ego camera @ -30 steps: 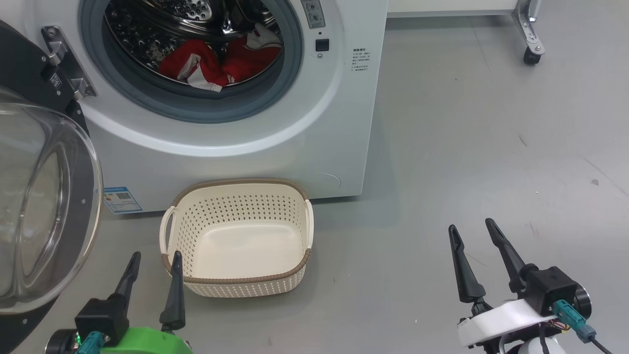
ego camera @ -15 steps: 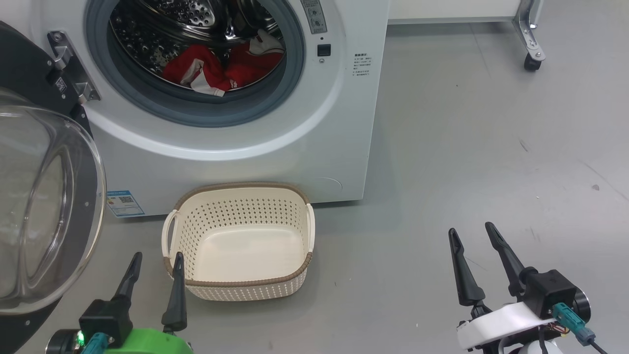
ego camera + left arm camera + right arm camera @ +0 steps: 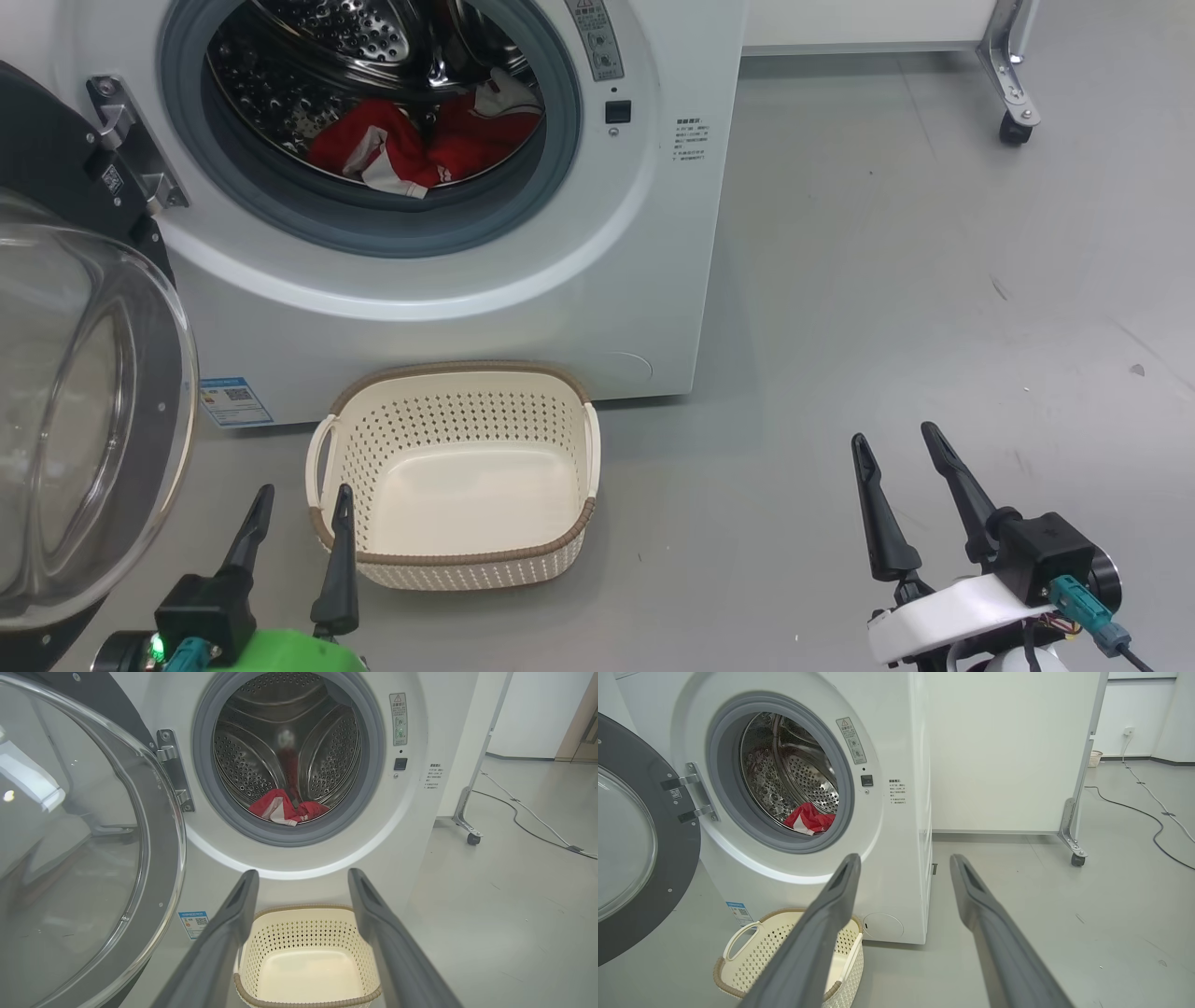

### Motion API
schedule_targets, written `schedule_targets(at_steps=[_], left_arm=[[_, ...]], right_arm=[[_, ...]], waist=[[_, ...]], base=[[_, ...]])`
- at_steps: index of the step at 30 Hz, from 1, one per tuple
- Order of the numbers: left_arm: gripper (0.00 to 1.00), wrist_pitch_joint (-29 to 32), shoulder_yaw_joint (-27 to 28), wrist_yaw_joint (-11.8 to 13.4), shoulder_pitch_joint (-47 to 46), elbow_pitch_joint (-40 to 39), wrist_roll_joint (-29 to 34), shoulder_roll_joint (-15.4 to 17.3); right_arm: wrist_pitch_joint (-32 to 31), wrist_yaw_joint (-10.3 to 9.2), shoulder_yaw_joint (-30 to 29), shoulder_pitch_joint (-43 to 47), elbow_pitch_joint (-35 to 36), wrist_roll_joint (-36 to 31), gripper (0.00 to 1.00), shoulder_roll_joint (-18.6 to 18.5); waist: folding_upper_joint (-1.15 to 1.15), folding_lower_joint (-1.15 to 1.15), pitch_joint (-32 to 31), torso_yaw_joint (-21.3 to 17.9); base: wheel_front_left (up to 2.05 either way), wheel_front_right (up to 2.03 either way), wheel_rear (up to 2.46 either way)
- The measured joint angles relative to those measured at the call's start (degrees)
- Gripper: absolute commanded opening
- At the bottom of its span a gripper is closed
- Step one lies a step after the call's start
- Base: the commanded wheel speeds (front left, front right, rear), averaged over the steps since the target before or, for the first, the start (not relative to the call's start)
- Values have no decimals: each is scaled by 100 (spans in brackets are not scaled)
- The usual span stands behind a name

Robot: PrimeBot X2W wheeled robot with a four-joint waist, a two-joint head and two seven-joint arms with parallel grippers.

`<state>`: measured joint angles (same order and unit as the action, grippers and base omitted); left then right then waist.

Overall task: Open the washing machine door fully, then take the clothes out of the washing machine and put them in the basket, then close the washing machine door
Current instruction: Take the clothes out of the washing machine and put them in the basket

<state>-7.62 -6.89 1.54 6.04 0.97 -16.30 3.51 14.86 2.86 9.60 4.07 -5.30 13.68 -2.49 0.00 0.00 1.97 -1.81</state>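
Clothes first: bright red soft garments with white stripes and panels, bunched at the bottom front of the perforated steel drum, just behind the lower lip of the grey rubber gasket. So they're all inside the big white front-loading washing machine, nothing out yet.

The large round black-rimmed washing machine door with its bulging clear glass bowl hangs swung out on the metal hinge at the machine's left edge, which leaves the opening clear. I'd call the door step done, or near enough.

The small cream-white perforated plastic basket with the brown woven-look rim sits empty on the grey floor, tucked against the foot of the machine's front, right under the opening. Makes sense: short trip from drum to basket.

My left claw hovers low by the basket's near left corner, fingers spread wide, nothing in them. My right claw is well off to the right over bare floor, also wide open and empty. Both sit back from the machine, so I guess reaching into the drum comes next. Wide fingers suit floppy fabric; my worry is snagging on that gasket lip.
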Motion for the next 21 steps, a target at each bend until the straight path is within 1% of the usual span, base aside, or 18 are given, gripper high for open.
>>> schedule_targets(at_steps=[14,21], left_arm=[[100,33,-51,0,6,-55,24,11],[100,33,-45,0,6,-59,25,26]], right_arm=[[0,0,1,0,30,0,100,0],[0,-1,15,0,32,11,100,0]], waist=[[0,0,-7,23],[0,0,-2,33]], base=[[99,-99,0],[74,-74,0]])
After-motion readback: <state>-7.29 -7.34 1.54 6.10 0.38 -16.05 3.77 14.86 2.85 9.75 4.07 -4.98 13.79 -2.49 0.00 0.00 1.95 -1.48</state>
